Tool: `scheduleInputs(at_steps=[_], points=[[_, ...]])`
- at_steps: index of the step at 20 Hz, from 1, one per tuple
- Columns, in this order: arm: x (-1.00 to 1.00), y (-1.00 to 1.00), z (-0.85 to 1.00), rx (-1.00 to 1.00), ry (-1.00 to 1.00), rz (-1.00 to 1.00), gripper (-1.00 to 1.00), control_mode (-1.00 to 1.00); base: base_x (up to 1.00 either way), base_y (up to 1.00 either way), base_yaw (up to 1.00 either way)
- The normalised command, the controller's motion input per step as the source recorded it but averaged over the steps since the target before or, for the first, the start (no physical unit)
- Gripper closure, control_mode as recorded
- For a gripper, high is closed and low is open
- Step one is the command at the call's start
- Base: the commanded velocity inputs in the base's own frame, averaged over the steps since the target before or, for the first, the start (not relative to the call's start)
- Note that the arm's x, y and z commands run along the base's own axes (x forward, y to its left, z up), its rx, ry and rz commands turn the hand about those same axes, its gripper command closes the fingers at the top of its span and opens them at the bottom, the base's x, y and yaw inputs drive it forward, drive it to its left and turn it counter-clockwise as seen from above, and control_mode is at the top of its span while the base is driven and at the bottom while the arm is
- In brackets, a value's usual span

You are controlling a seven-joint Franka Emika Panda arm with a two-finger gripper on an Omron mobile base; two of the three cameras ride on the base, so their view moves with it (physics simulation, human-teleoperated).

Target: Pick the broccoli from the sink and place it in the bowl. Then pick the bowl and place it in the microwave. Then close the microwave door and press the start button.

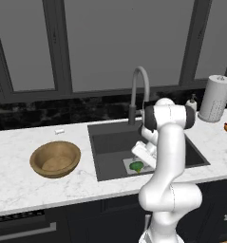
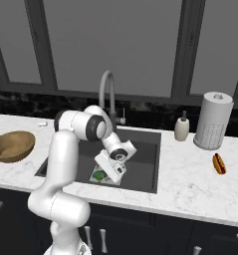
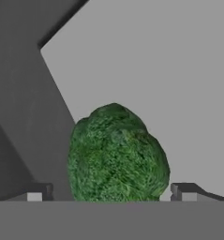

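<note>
Hand view shows the jaws spread wide, one fingertip (image 3: 38, 193) on each side of the broccoli (image 3: 117, 154), gripping nothing. That floret lies on a pale mat (image 1: 133, 165) in the sink (image 1: 110, 142), under the gripper (image 1: 139, 160). Behind stands the faucet (image 1: 139, 90). On the counter (image 1: 20, 185), the bowl (image 1: 55, 158) sits left of the sink; a soap bottle (image 2: 181, 127), paper towel roll (image 2: 213, 121) and hot dog (image 2: 219, 163) sit right.

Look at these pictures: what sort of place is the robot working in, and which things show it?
A kitchen, most likely: a sink with a tall curved faucet set in a marble counter, plus a paper towel roll.
</note>
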Motion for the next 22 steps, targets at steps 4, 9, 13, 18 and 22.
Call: scheduleInputs(at_steps=[4,9,13,18,22], points=[[0.05,0.02,-0.35,0.0,0.0,0.0,-1.0,-1.0,0.0,0.0,0.0],[0.02,0.2,-0.24,0.0,-0.01,0.0,1.0,-1.0,0.0,0.0,0.0],[0.0,0.04,-0.11,0.0,0.0,0.0,1.0,-1.0,0.0,0.0,0.0],[0.0,0.0,0.02,0.0,0.01,0.0,1.0,-1.0,0.0,0.0,0.0],[-0.25,-0.14,0.59,0.0,0.0,-0.01,1.0,-1.0,0.0,0.0,0.0]])
